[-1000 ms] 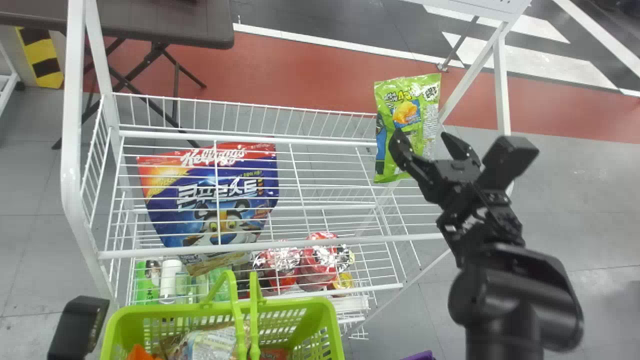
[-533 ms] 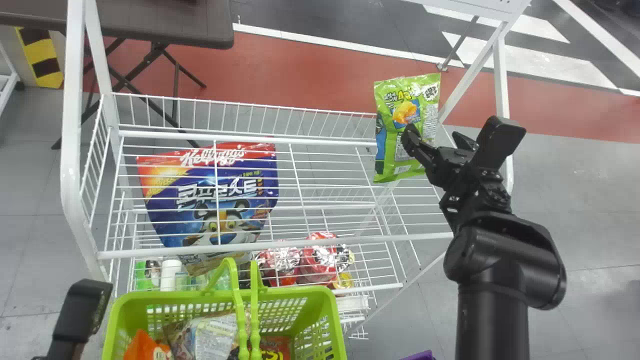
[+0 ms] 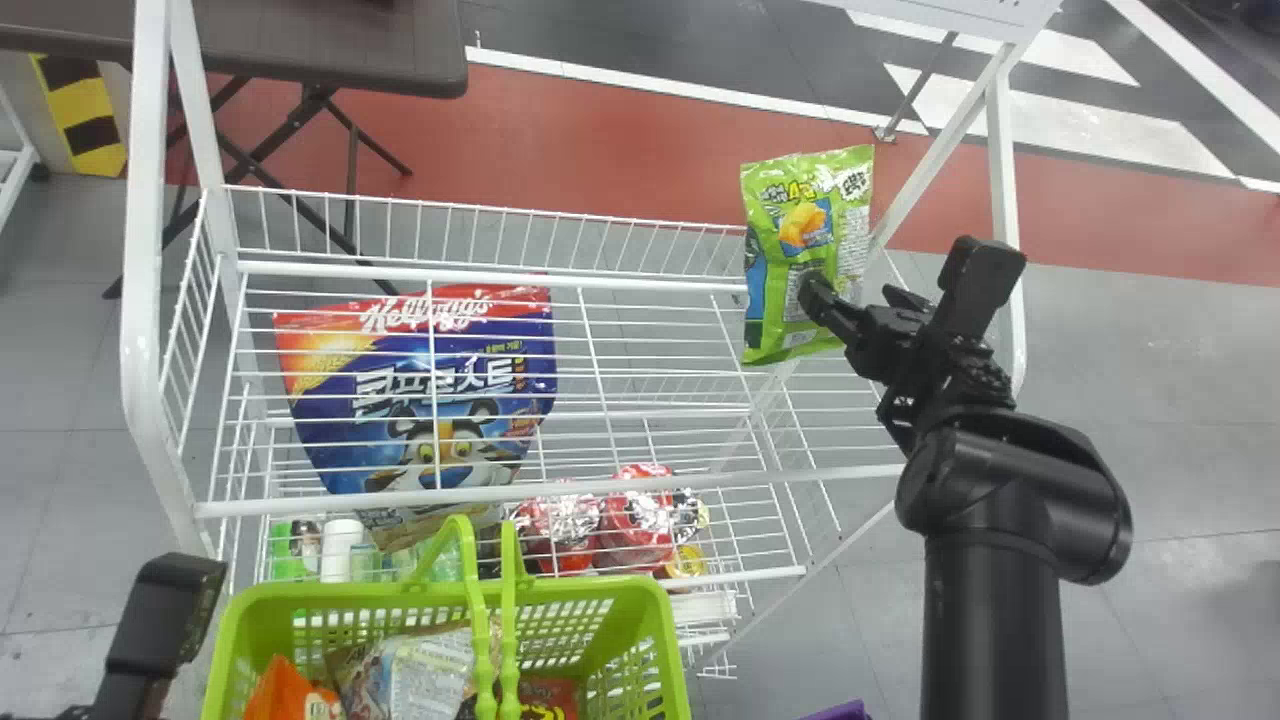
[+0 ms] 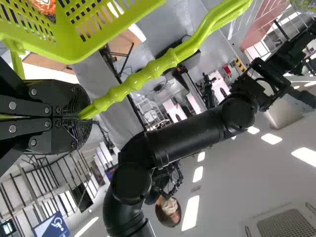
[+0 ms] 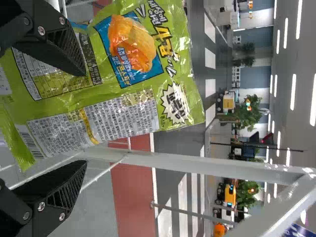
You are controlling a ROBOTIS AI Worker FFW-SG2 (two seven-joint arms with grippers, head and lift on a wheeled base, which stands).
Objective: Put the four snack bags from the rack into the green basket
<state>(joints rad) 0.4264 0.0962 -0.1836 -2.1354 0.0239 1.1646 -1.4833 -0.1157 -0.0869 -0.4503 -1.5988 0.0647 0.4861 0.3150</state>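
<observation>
Right gripper [image 3: 850, 298]: jaws wide, nothing gripped. Green snack bag [image 3: 795, 235] upright at rear of rack [image 3: 550, 489], robot's right end. One jaw overlaps the bag's printed face, on the camera side; the other sits off past the bag's side edge, so the bag isn't centered in the gap. Bag's upper part extends beyond the tips. Contact: can't tell.

Left gripper [image 3: 165, 610]: at the basket's left side in head view; in left wrist view, jaws closed around the handle [image 4: 143, 76] of the green basket [image 3: 380, 598].

Basket is at front of rack, well apart from the green snack bag. Inside: orange bag [image 3: 278, 692] at left, clear-and-brown bag [image 3: 415, 672] in the middle, dark red bag [image 3: 552, 695] to its right, partly behind the handles.

Farther out: big blue-and-red cereal pouch [image 3: 430, 400] on the rack's left side, seen through wires. Red foil-topped packs [image 3: 640, 520] lower, right of pouch. Brown table [image 3: 330, 45] behind rack, left.
</observation>
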